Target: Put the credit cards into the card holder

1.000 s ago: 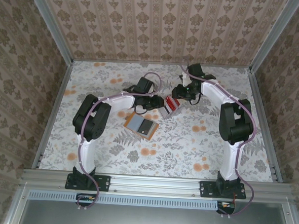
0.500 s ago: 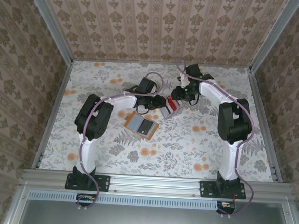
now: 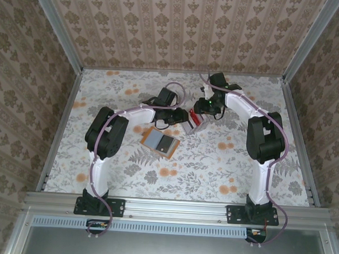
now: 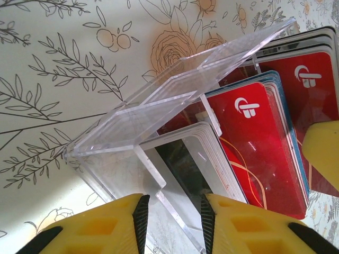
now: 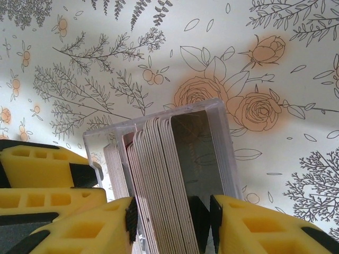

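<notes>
Seen from the top, the card holder (image 3: 160, 141) lay open and flat on the flowery table (image 3: 213, 170), a little left of the middle of the picture. Its grey inside faced up. It sat near the credit cards but did not touch them.

The credit cards (image 4: 255, 138) stood on their edges in a clear stand (image 4: 159, 103). In the top view, the stand was just up and to the right of the card holder, between the two grippers. Most of the cards were red with a pale mark. One at the front looked dark and shiny.

The left gripper (image 4: 173, 207) was at the bottom of the left wrist picture. Its two yellow fingers (image 4: 106, 227) were a little way apart, with the near edge of the clear stand between them. I could not tell if they were squeezing it.

The right gripper (image 5: 170, 211) was at the bottom of the right wrist picture. The stack of cards filled the space between its yellow fingers, but it was not yet clamped on the cards. They leaned toward the upper left of that picture.

The yellow tip of the right gripper also showed at the right edge of the left wrist picture, in front of the red cards.
</notes>
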